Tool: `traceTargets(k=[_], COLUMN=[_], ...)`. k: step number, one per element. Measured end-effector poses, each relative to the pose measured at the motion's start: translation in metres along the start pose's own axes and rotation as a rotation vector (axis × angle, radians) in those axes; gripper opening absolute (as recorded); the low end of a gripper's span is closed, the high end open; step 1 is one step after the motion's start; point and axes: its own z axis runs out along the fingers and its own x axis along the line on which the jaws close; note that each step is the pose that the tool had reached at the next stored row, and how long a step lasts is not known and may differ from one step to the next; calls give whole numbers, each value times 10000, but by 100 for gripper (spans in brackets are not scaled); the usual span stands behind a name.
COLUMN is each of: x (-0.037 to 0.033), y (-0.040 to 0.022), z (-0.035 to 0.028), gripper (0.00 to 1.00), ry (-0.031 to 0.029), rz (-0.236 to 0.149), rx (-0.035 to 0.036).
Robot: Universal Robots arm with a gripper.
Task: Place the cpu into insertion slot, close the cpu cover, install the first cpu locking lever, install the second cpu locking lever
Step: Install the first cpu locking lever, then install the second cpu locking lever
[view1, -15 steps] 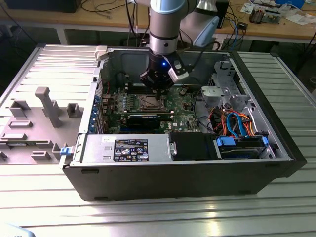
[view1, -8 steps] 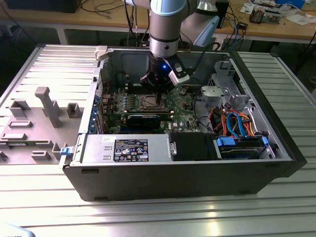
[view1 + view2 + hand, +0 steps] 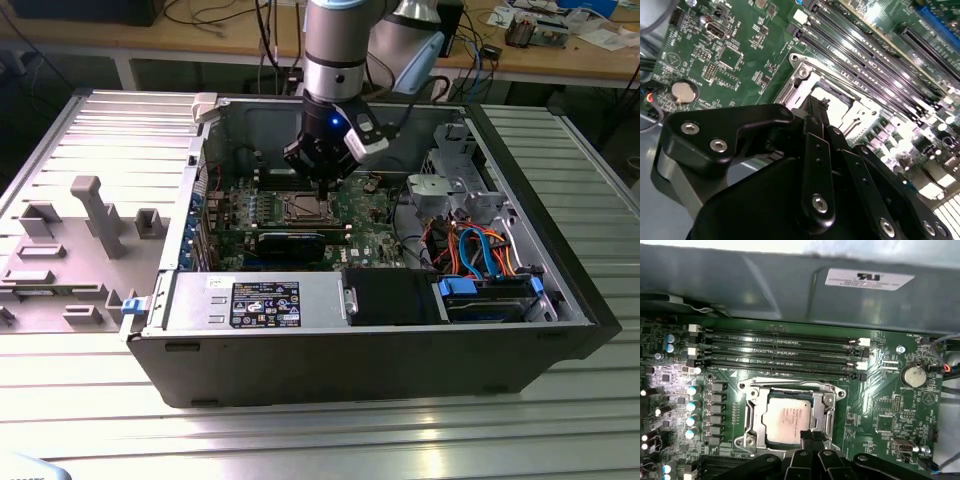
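Reaching into: the open computer case (image 3: 400, 350), which lies on its side on the ribbed metal desk (image 3: 300, 440); the arm comes down from 12 o'clock in the exterior view.
Gripper: the gripper (image 3: 322, 183) stands right over the socket on the green board; both wrist views show its black linkage close above the board (image 3: 811, 436) (image 3: 821, 106).
Fingers: the fingers (image 3: 807, 436) are drawn together, tip against tip, with nothing seen between them; the tips sit at the edge of the chip.
Chip: the cpu (image 3: 789, 421) lies flat inside the socket, its dull metal top facing up and square to the frame.
Socket: the insertion slot (image 3: 303, 208) is near the middle of the board.
Cover: the cpu cover (image 3: 756, 420) lies flat around the chip, and the chip shows through its window.
Levers: I cannot tell how they stand.
Memory slots: the long black memory slots (image 3: 785, 352) run side by side just beside the socket, between it and the case wall.
Battery: a round coin battery (image 3: 914, 374) sits on the board, well apart from the socket.
Black card: a long black card (image 3: 300, 240) lies at 6 o'clock from the socket in the exterior view, just beside it.
Cables: blue and orange cables (image 3: 480, 250) bunch at 3 o'clock from the socket, near the drive bays.
Grey tray: a moulded grey tray (image 3: 80, 240) with upright blocks rests on the desk at 9 o'clock from the case.
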Motion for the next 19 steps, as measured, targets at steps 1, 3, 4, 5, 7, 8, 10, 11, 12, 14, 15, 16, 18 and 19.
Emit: traceTargets(k=[1,3,4,5,7,8,10,11,12,14,15,16,18,19], x=[0,0,0,0,0,0,0,0,0,0,0,0,0,1], y=[-1,-2,-2,-2,-2,-2,-2,-2,-2,-2,-3,-3,-3,-16], z=[-26,-41,-42,-43,-45,-45,-45,-45,-46,-46,-46,-47,-47,-48], gripper=[11,11,11,11,11,11,11,11,11,11,11,11,11,11], ry=[-1,0,-2,-2,-1,0,0,-1,0,0,0,0,0,2], rz=[-1,-1,-1,-1,-1,-1,-1,-1,-1,-1,-1,-1,-1,-3], rx=[-1,-1,-3,-4,-1,-1,0,-1,-1,-1,-1,-1,0,3])
